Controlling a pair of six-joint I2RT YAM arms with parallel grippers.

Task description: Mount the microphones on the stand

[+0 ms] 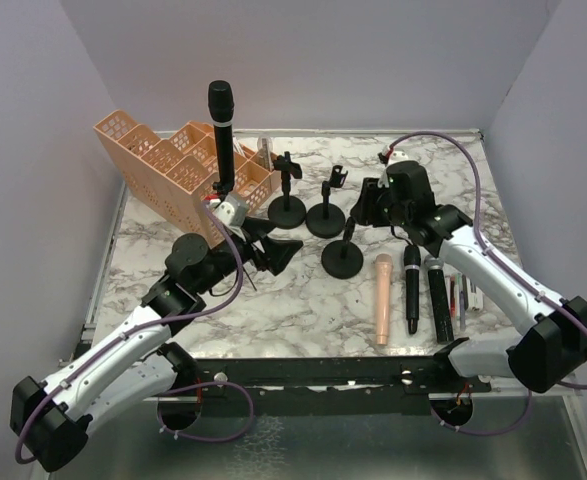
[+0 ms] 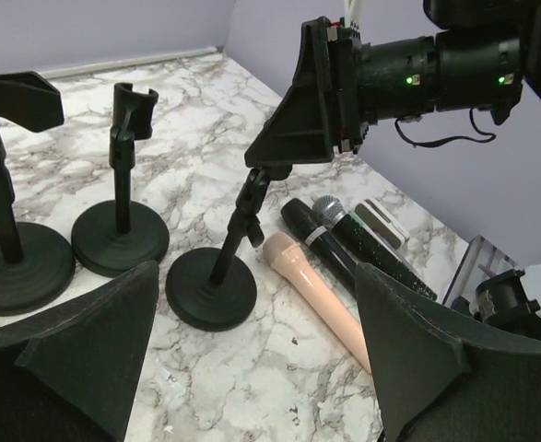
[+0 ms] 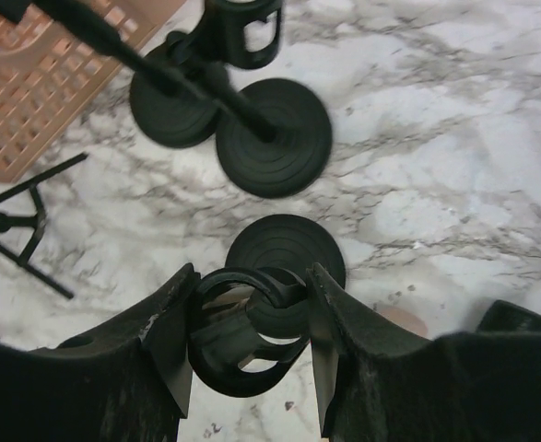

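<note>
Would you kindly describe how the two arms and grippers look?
The left arm and right arm have white shells and black joints, with a purple cable looping along each. The grippers' fingers are broad black wedges; green lights glow on the right wrist.

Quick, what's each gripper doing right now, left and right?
Left gripper: open, holding nothing.
Right gripper: closed on the stand clip.
</note>
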